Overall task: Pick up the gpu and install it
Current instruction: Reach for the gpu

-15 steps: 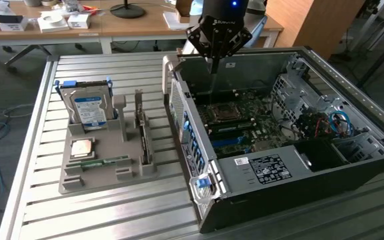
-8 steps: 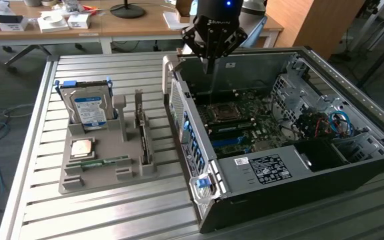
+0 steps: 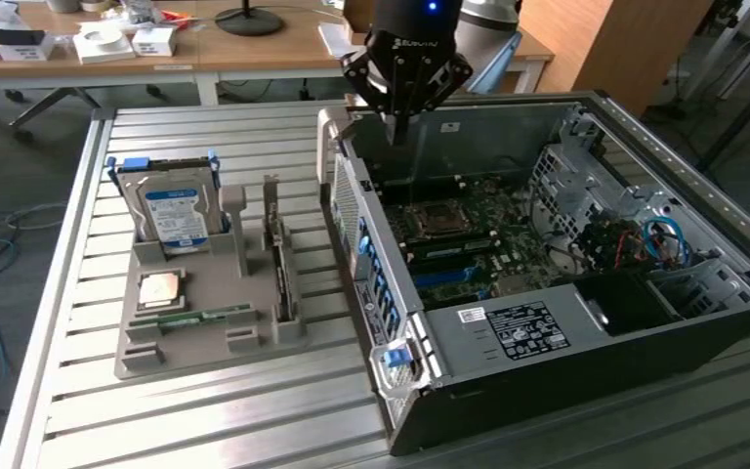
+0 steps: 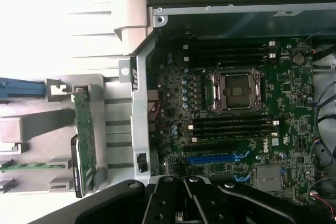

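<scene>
The gpu is a thin green card with a silver bracket. It stands on edge in a slot of the grey holder, on the exterior view's left. In the wrist view the gpu shows edge-on beside the case wall. My gripper hangs over the back left corner of the open computer case, to the right of the gpu and well apart from it. Its fingers are together and hold nothing. The gripper sits over the motherboard, near a blue slot.
The holder also carries a hard drive with a blue-white label, a square processor and a narrow green memory strip. The case's raised wall stands between holder and motherboard. A wooden desk with clutter lies behind the slatted metal table.
</scene>
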Controlling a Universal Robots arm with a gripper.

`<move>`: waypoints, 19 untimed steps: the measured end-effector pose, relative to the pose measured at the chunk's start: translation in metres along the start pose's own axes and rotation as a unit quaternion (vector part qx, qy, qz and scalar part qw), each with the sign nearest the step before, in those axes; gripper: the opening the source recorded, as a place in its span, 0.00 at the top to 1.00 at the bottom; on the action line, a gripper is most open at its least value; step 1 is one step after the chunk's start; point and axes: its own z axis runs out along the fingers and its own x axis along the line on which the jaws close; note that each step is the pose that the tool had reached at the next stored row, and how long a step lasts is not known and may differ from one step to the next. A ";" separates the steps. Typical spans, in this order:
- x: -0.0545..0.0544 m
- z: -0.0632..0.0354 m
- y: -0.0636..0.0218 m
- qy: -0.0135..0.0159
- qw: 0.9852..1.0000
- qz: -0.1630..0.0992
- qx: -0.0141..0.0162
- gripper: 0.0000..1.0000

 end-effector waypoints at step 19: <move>0.025 -0.0006 -0.0019 0.000 1.000 0.000 0.000 0.89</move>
